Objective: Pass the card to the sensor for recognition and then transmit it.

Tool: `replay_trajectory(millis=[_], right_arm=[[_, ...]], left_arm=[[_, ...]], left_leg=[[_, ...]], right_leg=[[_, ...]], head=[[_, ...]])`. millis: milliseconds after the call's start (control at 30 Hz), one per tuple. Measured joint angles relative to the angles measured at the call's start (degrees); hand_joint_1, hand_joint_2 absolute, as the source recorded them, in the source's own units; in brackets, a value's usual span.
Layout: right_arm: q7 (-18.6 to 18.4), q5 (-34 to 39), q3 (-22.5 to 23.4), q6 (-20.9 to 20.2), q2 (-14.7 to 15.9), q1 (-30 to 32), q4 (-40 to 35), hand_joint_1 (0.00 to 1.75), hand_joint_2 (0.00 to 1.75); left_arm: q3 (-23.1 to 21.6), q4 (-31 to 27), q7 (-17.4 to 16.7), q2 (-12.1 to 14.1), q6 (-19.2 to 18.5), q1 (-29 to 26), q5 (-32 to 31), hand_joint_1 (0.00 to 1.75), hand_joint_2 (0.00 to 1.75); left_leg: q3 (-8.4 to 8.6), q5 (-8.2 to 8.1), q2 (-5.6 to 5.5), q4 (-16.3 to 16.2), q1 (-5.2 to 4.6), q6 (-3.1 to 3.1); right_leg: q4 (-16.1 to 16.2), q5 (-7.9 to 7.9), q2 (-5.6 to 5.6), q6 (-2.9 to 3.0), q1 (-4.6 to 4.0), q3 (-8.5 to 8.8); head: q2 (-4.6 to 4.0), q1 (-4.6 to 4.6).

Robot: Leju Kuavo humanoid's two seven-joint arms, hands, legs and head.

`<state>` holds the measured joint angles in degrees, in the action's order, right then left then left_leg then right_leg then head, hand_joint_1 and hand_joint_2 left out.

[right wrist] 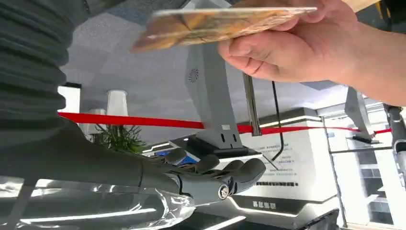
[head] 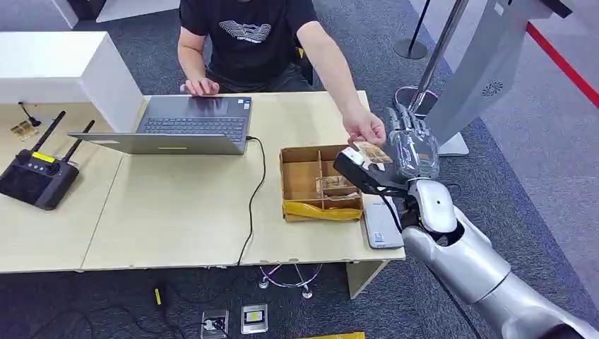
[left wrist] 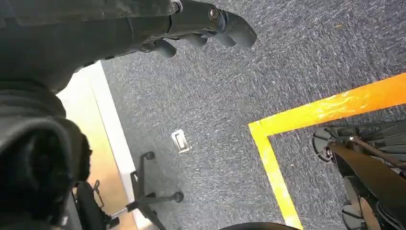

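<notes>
Receiving the card is the step I judge I'm in: my right hand (head: pixel 412 145) waits open, fingers apart, while the person's hand (head: pixel 365 128) pinches the card (head: pixel 372 151) just beside it. Next I close that hand on the card and take it.

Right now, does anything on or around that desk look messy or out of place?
Mostly tidy. The odd bits: a yellow bag sags crumpled over the cardboard box's front edge, and cables with small devices lie loose on the carpet under the desk.
</notes>
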<state>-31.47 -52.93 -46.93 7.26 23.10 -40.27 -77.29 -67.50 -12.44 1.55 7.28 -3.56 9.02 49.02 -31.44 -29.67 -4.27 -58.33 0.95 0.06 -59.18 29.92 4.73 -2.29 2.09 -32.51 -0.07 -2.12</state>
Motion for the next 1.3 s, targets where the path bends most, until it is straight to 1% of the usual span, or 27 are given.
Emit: replay_trajectory(millis=[33, 200, 367, 800, 1167, 1300], right_arm=[[0.0, -0.2, 0.0, 0.0, -0.1, 0.1, 0.1, 1.75, 1.75], [0.5, -1.0, 0.5, 1.4, -0.7, 0.8, 0.8, 1.75, 1.75], [1.0, -1.1, 1.3, 1.8, -1.3, 1.1, 1.4, 1.75, 1.75], [1.1, -1.2, 2.9, 1.7, -1.6, 1.1, 1.9, 1.75, 1.75], [2.3, 2.3, 2.8, 2.4, -1.6, 1.2, 2.6, 1.75, 1.75], [3.6, 4.6, 2.8, 4.8, -1.6, 3.0, 4.7, 1.75, 1.75]], left_arm=[[0.0, 0.0, 0.0, 0.0, 0.0, 0.0, -0.1, 0.00, 0.00], [0.0, 0.0, -0.2, 0.2, 0.0, 0.5, -0.5, 0.00, 0.00], [0.0, -0.2, -0.2, 0.4, 0.0, 0.7, -0.6, 0.00, 0.00], [0.0, -0.3, -0.6, 0.4, 0.0, 0.6, -1.1, 0.00, 0.00], [0.0, -0.3, -0.4, 0.7, 0.0, 0.3, 0.1, 0.00, 0.00], [0.0, -0.3, -0.4, 0.7, 0.0, -0.1, 0.2, 0.00, 0.00]], left_leg=[[0.00, 0.00, 0.01, 0.0, 0.00, 0.00], [0.01, 0.00, 0.01, 0.0, 0.00, 0.00], [0.02, 0.00, 0.05, 0.0, 0.01, 0.00], [0.03, 0.00, 0.10, 0.0, 0.01, 0.00], [0.04, 0.00, 0.10, 0.0, 0.01, 0.00], [0.03, -0.01, 0.09, 0.0, 0.01, -0.01]], right_leg=[[0.0, 0.00, 0.00, 0.00, 0.00, -0.01], [0.0, 0.00, 0.01, 0.00, 0.00, 0.00], [0.0, 0.00, 0.04, 0.00, -0.01, 0.00], [0.0, 0.00, 0.10, 0.00, -0.01, -0.02], [0.0, 0.00, 0.10, 0.00, -0.02, -0.01], [0.0, 0.00, 0.10, 0.00, -0.01, -0.01]], head=[[0.00, 0.00], [0.00, 0.00], [0.00, 0.00], [0.00, 0.00], [0.00, 0.00], [0.00, 0.00]])
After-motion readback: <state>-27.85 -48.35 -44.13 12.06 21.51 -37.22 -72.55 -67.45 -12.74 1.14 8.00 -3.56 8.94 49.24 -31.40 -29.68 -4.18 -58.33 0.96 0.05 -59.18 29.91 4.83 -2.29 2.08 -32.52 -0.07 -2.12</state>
